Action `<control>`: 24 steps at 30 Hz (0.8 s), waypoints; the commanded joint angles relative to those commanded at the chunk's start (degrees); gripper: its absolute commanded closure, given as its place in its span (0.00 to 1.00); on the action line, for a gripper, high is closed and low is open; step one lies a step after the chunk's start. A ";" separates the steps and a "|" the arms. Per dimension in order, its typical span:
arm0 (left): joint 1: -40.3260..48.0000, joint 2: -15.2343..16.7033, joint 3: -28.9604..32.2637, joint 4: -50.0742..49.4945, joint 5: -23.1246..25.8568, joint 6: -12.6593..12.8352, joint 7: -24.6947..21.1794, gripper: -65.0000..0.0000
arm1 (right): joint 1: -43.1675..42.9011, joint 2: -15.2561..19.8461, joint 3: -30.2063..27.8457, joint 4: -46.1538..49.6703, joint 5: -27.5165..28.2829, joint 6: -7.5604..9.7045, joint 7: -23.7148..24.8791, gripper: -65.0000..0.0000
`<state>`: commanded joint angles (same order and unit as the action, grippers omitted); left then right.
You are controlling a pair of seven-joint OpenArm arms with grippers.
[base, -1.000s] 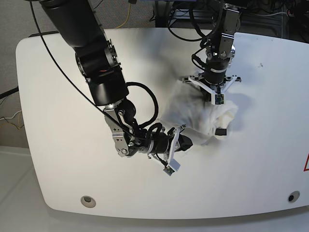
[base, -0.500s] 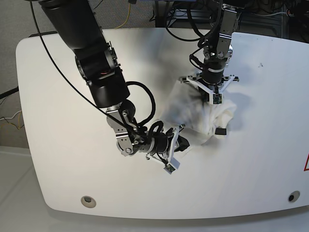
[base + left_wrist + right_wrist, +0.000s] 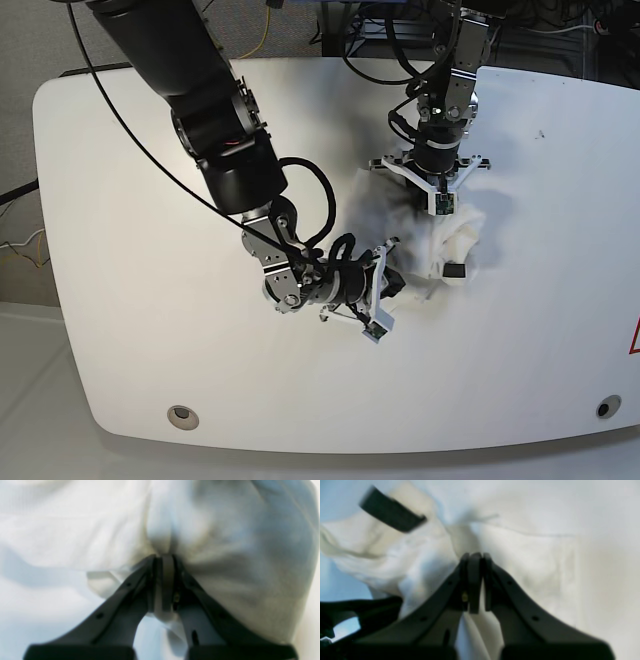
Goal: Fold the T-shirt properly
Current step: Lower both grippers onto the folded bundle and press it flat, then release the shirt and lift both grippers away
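Note:
The white T-shirt [image 3: 432, 238] hangs bunched between my two grippers above the white table [image 3: 120, 250]; its print is hidden. Its small black tag [image 3: 455, 270] shows at the lower right of the bunch, and also in the right wrist view [image 3: 391, 513]. My left gripper [image 3: 437, 203] is shut on a fold of the shirt's upper part [image 3: 165, 558]. My right gripper [image 3: 393, 280] is shut on the shirt's lower left edge [image 3: 475, 555]. The shirt fills both wrist views [image 3: 225, 542] [image 3: 532, 555]. The two grippers are close together.
The table's front edge has two round holes, at the left [image 3: 181, 415] and at the right [image 3: 607, 407]. A red mark [image 3: 634, 338] sits at the right edge. Cables [image 3: 265, 30] and dark equipment lie behind the table's far edge.
My right gripper has moved right and a little up toward the left gripper, bunching the shirt tighter. My left gripper has shifted slightly up and left. Both stay shut on the cloth.

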<state>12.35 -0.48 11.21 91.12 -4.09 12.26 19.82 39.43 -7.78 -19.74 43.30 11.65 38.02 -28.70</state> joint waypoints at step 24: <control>2.02 -0.35 -0.18 0.09 0.09 0.09 0.00 0.97 | -8.35 2.29 0.35 0.09 -9.49 -0.44 4.92 0.96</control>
<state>14.37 -0.84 11.03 91.21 -4.00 12.35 19.82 31.08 -5.49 -19.38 43.38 2.15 37.58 -23.78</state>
